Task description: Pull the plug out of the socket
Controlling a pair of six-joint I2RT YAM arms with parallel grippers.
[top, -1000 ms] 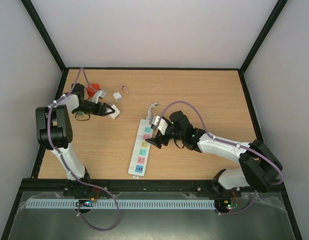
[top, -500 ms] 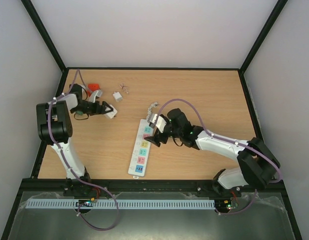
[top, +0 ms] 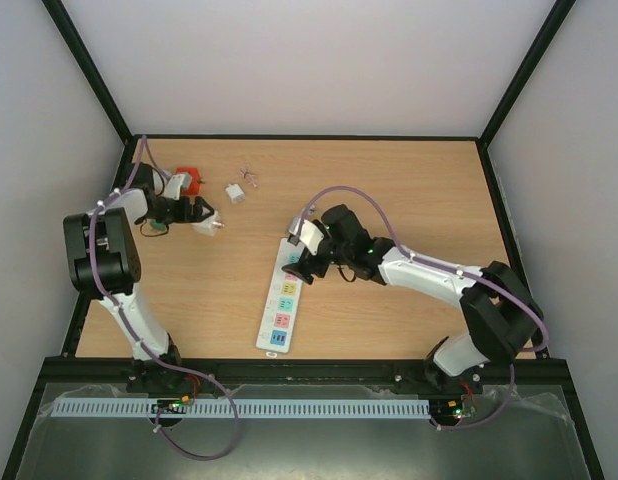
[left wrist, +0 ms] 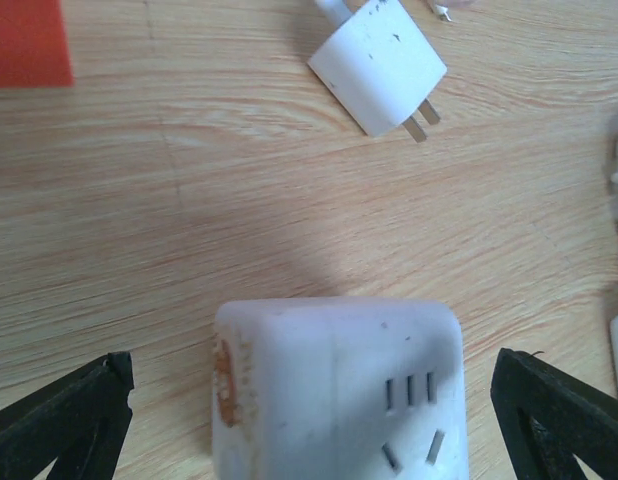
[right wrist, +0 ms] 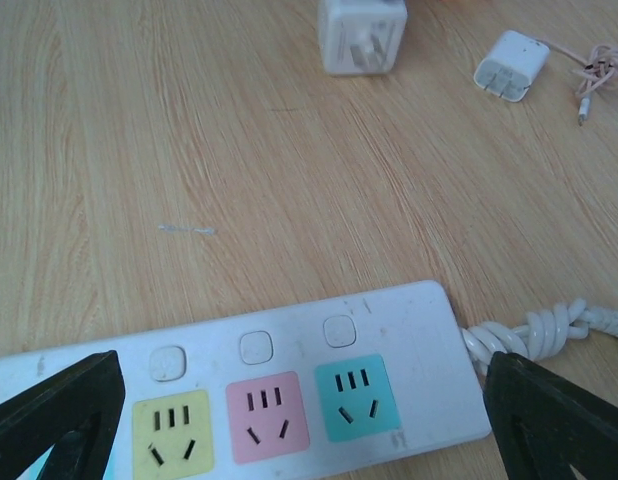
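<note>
Left fingers (left wrist: 69,415) released — white plastic cube plug (left wrist: 334,390) lies between them. Right fingers (right wrist: 59,415) spread over the long white power strip (right wrist: 409,330).

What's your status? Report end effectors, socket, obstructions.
Left end effector open, straddling plug on table. Right end effector open over socket. Visible outlets bare. Charger apart, not blocking.
</note>
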